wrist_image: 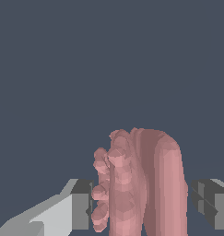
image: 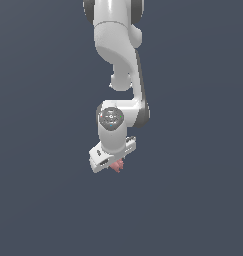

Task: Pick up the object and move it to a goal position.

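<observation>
The object (wrist_image: 141,184) is a dusty-pink lump with a knobbly, jagged side. In the wrist view it sits between my two dark fingertips. One fingertip (wrist_image: 81,205) is right against its jagged side, and the other fingertip (wrist_image: 210,203) stands a small gap away from its smooth side. My gripper (wrist_image: 141,205) is open around it. In the exterior view only a small pink part of the object (image: 118,164) shows under the white hand, where my gripper (image: 117,168) points down. The fingers themselves are mostly hidden there.
The white arm (image: 118,50) comes down from the top of the exterior view. The ground is a plain dark grey-blue surface (image: 43,200).
</observation>
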You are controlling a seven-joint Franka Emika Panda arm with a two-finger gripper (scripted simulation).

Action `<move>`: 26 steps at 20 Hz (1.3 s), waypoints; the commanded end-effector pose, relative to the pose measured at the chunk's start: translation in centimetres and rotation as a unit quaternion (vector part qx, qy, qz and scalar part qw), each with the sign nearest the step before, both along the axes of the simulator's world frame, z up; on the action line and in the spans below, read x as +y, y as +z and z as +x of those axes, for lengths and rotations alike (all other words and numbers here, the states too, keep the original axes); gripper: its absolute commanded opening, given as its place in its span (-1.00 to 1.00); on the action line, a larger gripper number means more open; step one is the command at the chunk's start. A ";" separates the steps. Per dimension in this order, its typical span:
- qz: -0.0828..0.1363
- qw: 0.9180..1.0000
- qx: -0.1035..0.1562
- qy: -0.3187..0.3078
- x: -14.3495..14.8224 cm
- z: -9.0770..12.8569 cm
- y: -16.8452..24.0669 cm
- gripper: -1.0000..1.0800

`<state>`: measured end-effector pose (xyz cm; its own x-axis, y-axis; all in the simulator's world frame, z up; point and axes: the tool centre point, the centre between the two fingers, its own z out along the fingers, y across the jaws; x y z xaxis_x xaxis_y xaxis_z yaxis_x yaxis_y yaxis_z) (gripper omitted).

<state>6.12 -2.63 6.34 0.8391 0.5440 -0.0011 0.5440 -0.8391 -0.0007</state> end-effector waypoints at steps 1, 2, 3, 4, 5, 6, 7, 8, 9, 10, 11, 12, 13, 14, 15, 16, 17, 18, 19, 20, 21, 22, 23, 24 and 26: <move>0.000 1.000 -0.001 0.000 0.3 -0.2 1.0 -1.00; 0.000 1.000 -0.001 0.000 0.5 -0.3 1.5 -1.00; 0.000 1.000 -0.001 0.000 0.7 -0.4 2.1 -1.00; 0.000 1.000 -0.001 0.000 0.9 -0.5 2.7 -1.00; 0.000 1.000 -0.001 0.000 1.1 -0.7 3.4 -1.00; 0.000 1.000 -0.001 0.000 1.4 -0.8 4.2 -1.00; 0.000 1.000 -0.001 0.000 1.7 -1.0 5.0 -1.00; -0.001 1.000 -0.001 0.000 2.0 -1.2 5.9 -1.00; -0.001 1.000 -0.001 0.000 2.3 -1.4 6.9 -1.00; -0.001 1.000 -0.001 0.000 2.6 -1.6 7.9 -1.00; -0.001 1.000 -0.001 0.000 3.0 -1.8 9.0 -1.00; -0.001 1.000 -0.001 0.000 3.4 -2.0 10.1 -1.00; -0.001 1.000 -0.001 0.000 3.8 -2.2 11.3 -1.00; -0.001 1.000 -0.001 0.000 4.1 -2.4 12.4 -1.00; -0.001 1.000 -0.001 0.000 4.5 -2.7 13.6 -1.00; -0.001 1.000 -0.001 0.000 4.9 -2.9 14.7 -1.00; -0.001 1.000 -0.001 0.000 5.3 -3.1 15.8 -1.00; -0.001 1.000 -0.001 0.000 5.6 -3.3 16.9 -1.00; -0.001 1.000 -0.001 0.000 6.0 -3.5 18.0 -1.00; -0.001 1.000 -0.001 0.000 6.3 -3.7 19.1 -1.00; -0.001 1.000 -0.001 0.001 6.7 -3.8 20.1 -1.00; -0.001 1.000 -0.001 0.001 7.0 -4.0 21.1 -1.00; -0.001 1.000 -0.001 0.001 7.3 -4.1 22.0 -1.00; -0.001 1.000 -0.001 0.001 7.6 -4.3 22.9 -1.00; 0.000 1.000 -0.001 0.001 8.1 -4.5 24.5 -1.00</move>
